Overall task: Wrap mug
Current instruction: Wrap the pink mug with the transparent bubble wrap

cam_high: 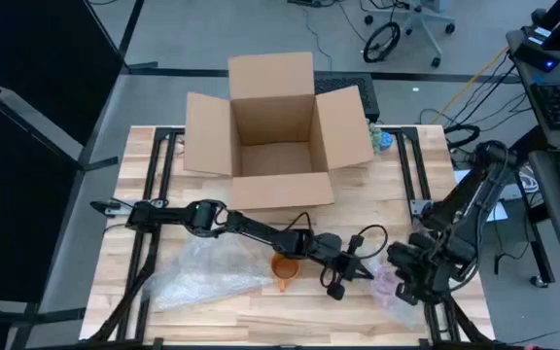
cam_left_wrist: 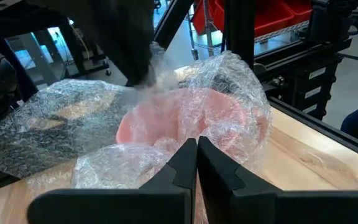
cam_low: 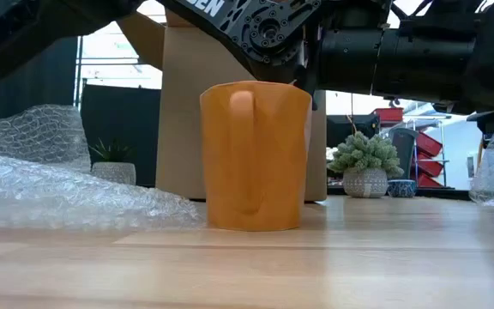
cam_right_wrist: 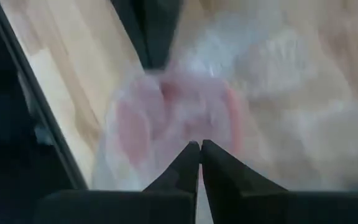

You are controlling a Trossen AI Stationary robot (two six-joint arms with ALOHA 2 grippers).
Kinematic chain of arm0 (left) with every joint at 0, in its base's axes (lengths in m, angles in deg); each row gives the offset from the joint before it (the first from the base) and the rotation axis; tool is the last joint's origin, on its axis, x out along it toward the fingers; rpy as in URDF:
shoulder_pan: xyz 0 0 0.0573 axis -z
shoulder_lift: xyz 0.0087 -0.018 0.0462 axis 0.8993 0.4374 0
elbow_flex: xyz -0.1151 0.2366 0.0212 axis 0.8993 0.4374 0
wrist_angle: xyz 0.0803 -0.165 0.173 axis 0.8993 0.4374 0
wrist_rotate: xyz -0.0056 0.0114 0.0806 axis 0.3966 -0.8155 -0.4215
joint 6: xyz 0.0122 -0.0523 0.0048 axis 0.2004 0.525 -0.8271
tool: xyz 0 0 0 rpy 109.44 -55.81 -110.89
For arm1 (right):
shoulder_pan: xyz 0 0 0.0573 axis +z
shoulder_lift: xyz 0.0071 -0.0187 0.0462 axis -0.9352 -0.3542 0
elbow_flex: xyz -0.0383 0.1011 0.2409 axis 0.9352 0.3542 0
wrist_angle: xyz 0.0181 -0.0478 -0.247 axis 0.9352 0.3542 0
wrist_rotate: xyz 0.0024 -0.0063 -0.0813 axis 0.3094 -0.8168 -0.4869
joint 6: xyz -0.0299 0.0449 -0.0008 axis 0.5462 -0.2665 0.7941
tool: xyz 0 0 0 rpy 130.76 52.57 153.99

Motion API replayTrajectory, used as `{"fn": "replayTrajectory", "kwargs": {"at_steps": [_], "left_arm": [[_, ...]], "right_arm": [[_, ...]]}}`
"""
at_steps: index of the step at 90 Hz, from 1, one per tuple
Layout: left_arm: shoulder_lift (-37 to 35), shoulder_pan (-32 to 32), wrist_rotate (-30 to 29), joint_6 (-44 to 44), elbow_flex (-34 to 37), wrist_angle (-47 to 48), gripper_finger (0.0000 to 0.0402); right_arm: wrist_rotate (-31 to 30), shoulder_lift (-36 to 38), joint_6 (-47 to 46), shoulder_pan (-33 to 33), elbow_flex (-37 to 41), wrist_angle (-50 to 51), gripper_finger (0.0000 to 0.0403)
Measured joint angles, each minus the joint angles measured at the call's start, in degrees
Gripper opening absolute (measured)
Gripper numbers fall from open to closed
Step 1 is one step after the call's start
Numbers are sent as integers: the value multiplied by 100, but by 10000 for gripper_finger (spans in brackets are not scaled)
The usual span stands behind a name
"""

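Observation:
A pink mug (cam_left_wrist: 185, 118) lies bundled in bubble wrap (cam_left_wrist: 241, 81) near the table's right front (cam_high: 387, 284). My left gripper (cam_left_wrist: 196, 144) is shut and points at the bundle from the table's left (cam_high: 343, 275). My right gripper (cam_right_wrist: 199, 146) is shut and hangs over the bundle (cam_high: 406, 277); it shows as a dark shape (cam_left_wrist: 129, 43) in the left wrist view. An orange mug (cam_high: 282, 267) stands upright and bare on the table (cam_low: 254, 154), under my left arm. A loose sheet of bubble wrap (cam_high: 207, 272) lies flat at the left front. My left gripper's shut fingertips stand right at the wrap's near fold (cam_left_wrist: 179, 138), level, from the table's left. I cannot tell whether they touch it. My right gripper comes down from above onto the wrap at the bundle's upper side (cam_left_wrist: 151, 81). I cannot tell whether its shut fingers pinch a layer. The bundle rests on the table.
An open cardboard box (cam_high: 275, 126) stands at the table's far middle, flaps spread. A small potted plant (cam_low: 365, 167) sits at the far right. Bare wood lies along the near edge (cam_high: 290, 321). Black frame rails (cam_high: 154, 194) run along both sides.

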Motion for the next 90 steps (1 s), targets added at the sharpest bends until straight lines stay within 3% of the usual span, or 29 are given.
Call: {"fn": "replayTrajectory", "kwargs": {"at_steps": [26,58,74,90], "left_arm": [[0,0,2,1,0,0,0],[2,-9,41,44,7,36,0],[2,-15,66,44,15,76,0],[2,-26,20,-11,-10,31,0]], "right_arm": [[275,-997,493,-250,0,-21,4],[901,-2049,2085,-1144,-11,-627,1],[920,-2056,2240,-1214,-10,-671,0],[894,-1493,1705,-1083,4,-487,0]]}}
